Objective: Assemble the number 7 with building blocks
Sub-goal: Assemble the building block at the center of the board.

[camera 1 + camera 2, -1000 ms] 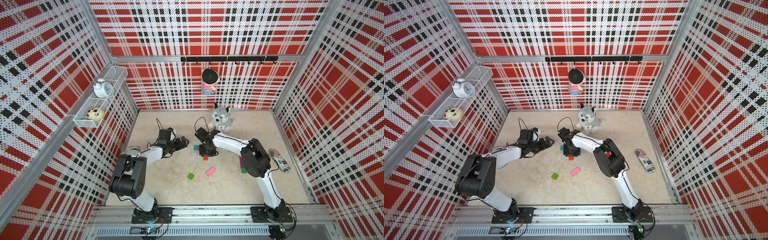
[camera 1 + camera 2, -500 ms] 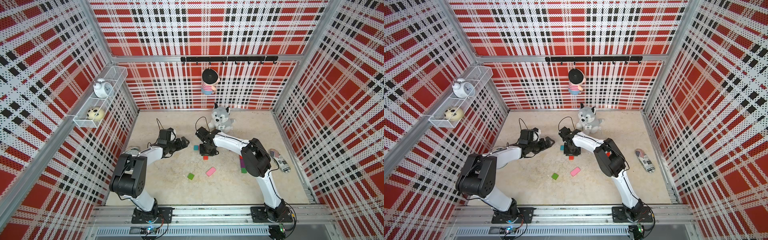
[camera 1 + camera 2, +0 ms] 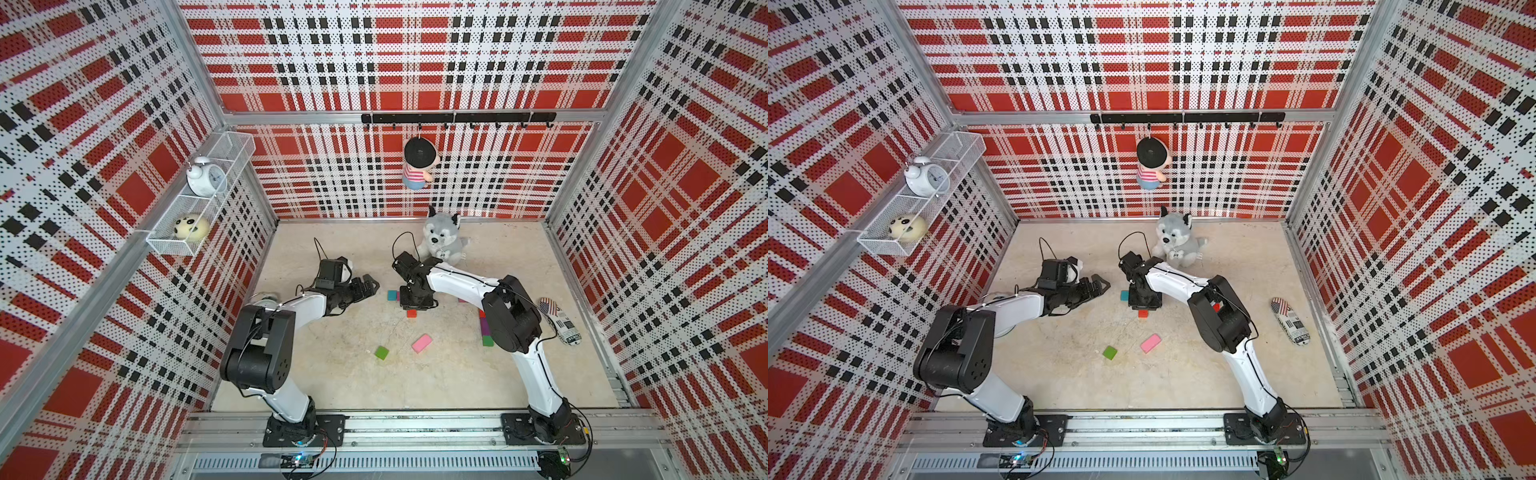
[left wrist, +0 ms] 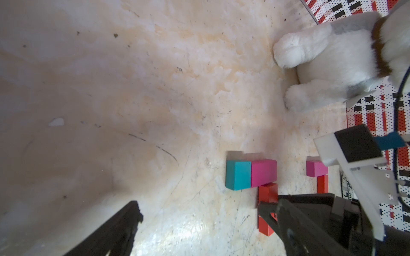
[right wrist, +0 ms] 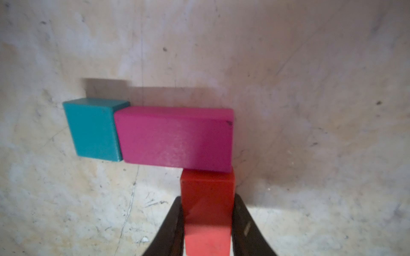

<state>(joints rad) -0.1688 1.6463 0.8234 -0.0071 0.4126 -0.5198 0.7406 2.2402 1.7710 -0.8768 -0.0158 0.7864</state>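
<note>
Building blocks (image 3: 1150, 343) lie scattered on the surface (image 3: 457, 382), and one of them is in my grip. My right pincer (image 5: 208, 199) is clamped on a red rectangle (image 5: 207, 190), whose end touches the long side of a magenta rectangle (image 5: 175, 137). A teal square (image 5: 94, 130) sits flush against that magenta block's other end. My left pincer (image 4: 198, 207) is spread wide, holds nothing and stands just beside this group.

One container is a white wire basket (image 3: 168, 249) on the left wall. It holds one white alarm clock (image 3: 205, 178) in one compartment and one cream spotted ball (image 3: 191, 226) in the neighbouring one.

Counting the blocks I can see:
- Red: two, the one I hold and a second red block (image 4: 322, 187).
- Magenta: two, the rectangle and a small magenta square (image 4: 316, 168) next to that second red.
- Green: two, a green square (image 3: 381, 352) in the open and another green block (image 3: 488, 341) by my right arm.
- Teal: one.
- Pink: one pink rectangle (image 3: 422, 343).
- Purple: one purple block (image 3: 484, 327), just beside the second green.

One plush dog (image 3: 440, 243) sits at the back.
</note>
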